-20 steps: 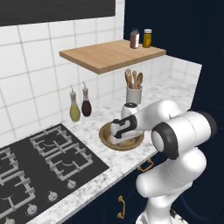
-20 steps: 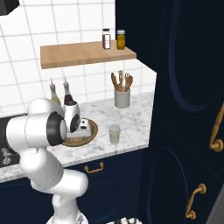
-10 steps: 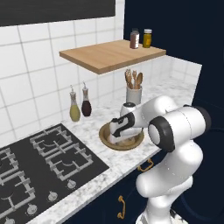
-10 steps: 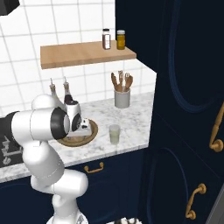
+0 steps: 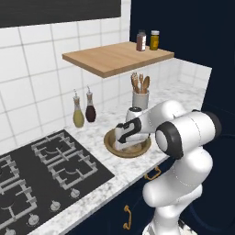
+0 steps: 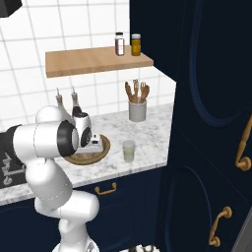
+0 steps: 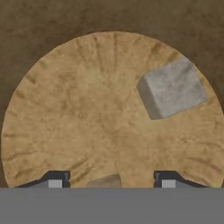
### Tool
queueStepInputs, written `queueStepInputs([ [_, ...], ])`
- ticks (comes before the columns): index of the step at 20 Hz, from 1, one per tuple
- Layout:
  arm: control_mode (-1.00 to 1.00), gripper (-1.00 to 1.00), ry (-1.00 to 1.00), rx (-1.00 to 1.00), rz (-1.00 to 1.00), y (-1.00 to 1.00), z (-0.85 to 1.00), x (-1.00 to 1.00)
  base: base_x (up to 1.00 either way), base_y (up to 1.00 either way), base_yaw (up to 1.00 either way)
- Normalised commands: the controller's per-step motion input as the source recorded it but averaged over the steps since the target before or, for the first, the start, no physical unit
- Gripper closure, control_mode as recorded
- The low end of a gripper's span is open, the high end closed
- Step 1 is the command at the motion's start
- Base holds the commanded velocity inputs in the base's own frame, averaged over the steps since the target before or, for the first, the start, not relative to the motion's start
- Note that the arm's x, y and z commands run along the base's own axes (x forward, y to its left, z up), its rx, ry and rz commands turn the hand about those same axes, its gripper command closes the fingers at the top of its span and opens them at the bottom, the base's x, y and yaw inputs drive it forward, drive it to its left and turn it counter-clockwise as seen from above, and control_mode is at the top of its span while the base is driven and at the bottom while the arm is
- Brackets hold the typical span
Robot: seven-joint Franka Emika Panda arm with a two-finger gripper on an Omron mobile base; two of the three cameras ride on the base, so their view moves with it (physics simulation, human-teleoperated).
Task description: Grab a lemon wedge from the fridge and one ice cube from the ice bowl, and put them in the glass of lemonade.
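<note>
Marble counter (image 6: 152,125), centre of both base views, against white tiled wall. Ice bowl (image 5: 110,146): brown, round, mid-frame beside the black hob (image 5: 50,170). Gripper (image 7: 112,180): lowered inside the bowl, jaws parted, grasping nothing. Ice cubes (image 7: 171,89): 2 pale grey blocks, one upper right of hand view, one partly visible at the bottom between the tips, on the bowl floor, apart from both tips. Glass of lemonade (image 6: 129,150): just right of the bowl in the right base view. Utensil holder (image 5: 140,98), 2 slim bottles (image 5: 84,110): behind.
</note>
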Motion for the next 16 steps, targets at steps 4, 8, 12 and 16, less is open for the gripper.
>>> queueStepInputs([
  [4,-1.0,1.0,0.0,0.0,0.0,0.0,0.0,0.0,0.0,0.0,0.0],
  [8,-1.0,1.0,0.0,0.0,0.0,0.0,0.0,0.0,0.0,0.0,0.0],
  [12,-1.0,1.0,0.0,-0.05,0.0,0.01,0.27,0.0,0.0,0.0,0.0],
  [16,-1.0,1.0,-0.03,-0.07,0.01,0.1,0.97,0.0,0.0,0.0,0.0],
])
